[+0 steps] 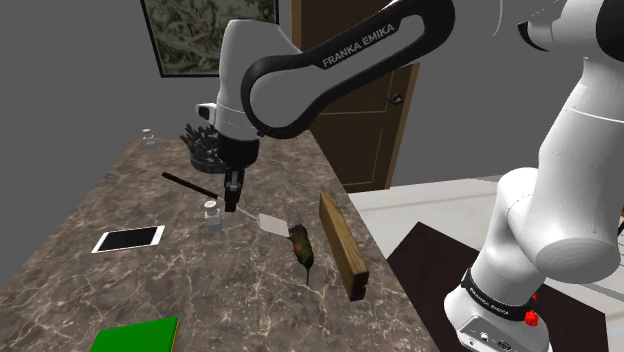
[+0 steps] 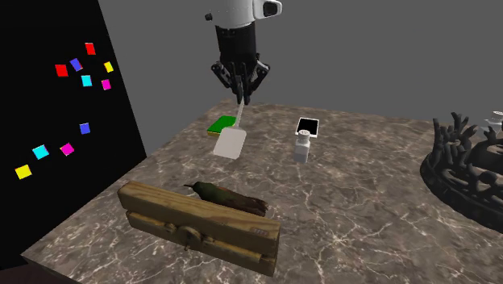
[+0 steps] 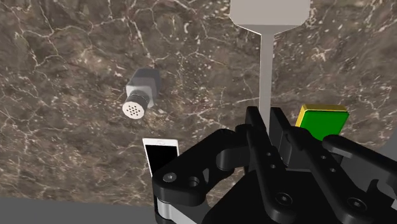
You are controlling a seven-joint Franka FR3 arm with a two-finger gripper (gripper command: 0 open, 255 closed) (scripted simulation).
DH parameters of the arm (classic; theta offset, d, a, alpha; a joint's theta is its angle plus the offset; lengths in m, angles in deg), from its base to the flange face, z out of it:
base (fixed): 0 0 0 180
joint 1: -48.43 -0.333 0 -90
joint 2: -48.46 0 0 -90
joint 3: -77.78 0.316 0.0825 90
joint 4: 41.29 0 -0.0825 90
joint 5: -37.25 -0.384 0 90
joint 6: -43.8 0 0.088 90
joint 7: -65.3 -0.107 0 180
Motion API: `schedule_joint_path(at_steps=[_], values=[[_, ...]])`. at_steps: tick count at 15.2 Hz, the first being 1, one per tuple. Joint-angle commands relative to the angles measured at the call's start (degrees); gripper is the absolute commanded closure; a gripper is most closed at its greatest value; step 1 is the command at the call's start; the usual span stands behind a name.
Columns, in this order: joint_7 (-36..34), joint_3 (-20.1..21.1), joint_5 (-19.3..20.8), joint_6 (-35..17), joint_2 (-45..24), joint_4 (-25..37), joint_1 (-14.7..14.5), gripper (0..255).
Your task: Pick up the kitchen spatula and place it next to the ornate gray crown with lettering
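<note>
Clamping, shoulder view: we see the claw (image 1: 232,192) closed tight on the handle of the spatula (image 1: 266,221); its pale blade is just beside the shaker (image 1: 211,215), on the side toward the wooden block (image 1: 343,247).
Why held so: we judge that a grip near the spatula's middle holds the blade roughly level and clear of the counter (image 1: 70,285) for carrying.
Crown, shoulder view: the dark ornate crown (image 1: 203,148) stands beyond the shaker, behind the claw; the spatula is not yet laid beside it.
Second exterior view: the spatula is held roughly level in the claw, near the shaker; the crown sits well apart from the shaker, so we reckon a carry across is due.
Wrist view: both fingers press the thin handle between them; the phone (image 3: 162,156) lies near the shaker.
Counts: one spatula, one crown, one shaker by the spatula, one phone, one green book (image 2: 222,124), one wooden block, and one bird figure (image 2: 226,196) between the shaker and the block. One small pale thing (image 1: 148,138) far beyond the shaker we cannot name.
</note>
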Motion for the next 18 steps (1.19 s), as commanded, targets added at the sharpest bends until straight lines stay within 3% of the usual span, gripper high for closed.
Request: schedule_joint_path(at_steps=[1, 8, 18], values=[[-0.12, 0.00, -0.03, 1.44, 0.66, 0.77, 0.00, 255], [-0.42, -0.11, -0.01, 6.44, 2.18, 4.27, 0.10, 255], [14.21, -7.10, -2.76, 8.77, 0.65, 6.51, 6.56, 255]])
